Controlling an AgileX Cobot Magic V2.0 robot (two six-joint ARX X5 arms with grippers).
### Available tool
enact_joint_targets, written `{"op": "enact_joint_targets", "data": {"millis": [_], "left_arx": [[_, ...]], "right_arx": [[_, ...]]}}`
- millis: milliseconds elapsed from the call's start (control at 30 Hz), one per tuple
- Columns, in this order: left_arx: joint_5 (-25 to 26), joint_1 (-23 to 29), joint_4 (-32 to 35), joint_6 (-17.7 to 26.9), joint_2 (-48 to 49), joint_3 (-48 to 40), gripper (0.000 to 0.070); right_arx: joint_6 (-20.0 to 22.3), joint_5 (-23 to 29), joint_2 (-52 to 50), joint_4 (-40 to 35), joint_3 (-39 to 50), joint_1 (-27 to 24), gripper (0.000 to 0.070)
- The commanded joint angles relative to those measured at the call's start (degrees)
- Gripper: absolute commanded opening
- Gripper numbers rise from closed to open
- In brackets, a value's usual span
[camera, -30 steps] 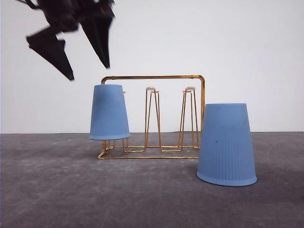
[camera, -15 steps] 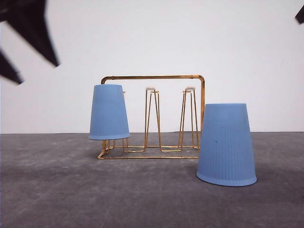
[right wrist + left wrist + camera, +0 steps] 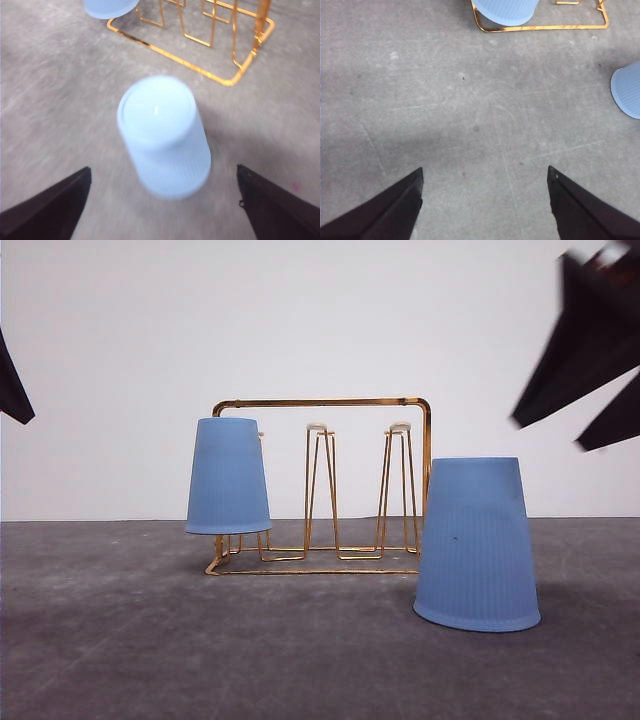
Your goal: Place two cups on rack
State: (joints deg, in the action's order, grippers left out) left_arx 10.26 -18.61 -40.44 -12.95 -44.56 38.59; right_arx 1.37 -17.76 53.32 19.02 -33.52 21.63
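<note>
Grey surface (image 3: 150,640) carries the rack (image 3: 320,402), one cup (image 3: 228,476) hung. Second cup (image 3: 162,135) stands below the spread, empty right end effector (image 3: 162,200); left end effector (image 3: 485,200) is spread too.

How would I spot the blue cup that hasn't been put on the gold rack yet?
Find the gold wire rack standing in the middle of the grey table. One light blue ribbed cup already hangs upside down over the prong at its left end. The one you want is its twin, standing upside down on the table itself, in front of the rack's right end.
</note>
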Motion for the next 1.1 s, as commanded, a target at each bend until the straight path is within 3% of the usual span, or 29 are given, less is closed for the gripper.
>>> {"op": "enact_joint_targets", "data": {"millis": [0, 367, 433, 633, 767, 1067], "left_arx": [[-0.1, -0.1, 0.7, -0.2, -0.3, 0.5, 0.0459], [-0.1, -0.1, 2.7, -0.3, -0.3, 0.5, 0.0459], [-0.1, -0.1, 2.8, -0.3, -0.3, 0.5, 0.0459], [-0.2, -0.1, 2.8, -0.2, -0.3, 0.5, 0.0458], [-0.2, -0.1, 2.8, -0.2, -0.3, 0.5, 0.0458], [-0.2, -0.1, 2.8, -0.2, -0.3, 0.5, 0.0458]], "right_arx": [[-1.7, 1.2, 3.4, -3.5, -0.9, 1.1, 0.0643], [-4.5, 1.3, 19.5, -18.0, -0.9, 4.0, 0.0646], [-5.0, 1.2, 21.5, -18.9, -0.9, 4.5, 0.0601], [-5.6, 1.2, 23.7, -19.2, -1.0, 5.4, 0.0339], [-7.3, 1.3, 22.6, -12.9, -3.4, 5.2, 0.0322], [-6.9, 2.9, 22.2, 14.6, -22.0, 5.2, 0.0322]]}}
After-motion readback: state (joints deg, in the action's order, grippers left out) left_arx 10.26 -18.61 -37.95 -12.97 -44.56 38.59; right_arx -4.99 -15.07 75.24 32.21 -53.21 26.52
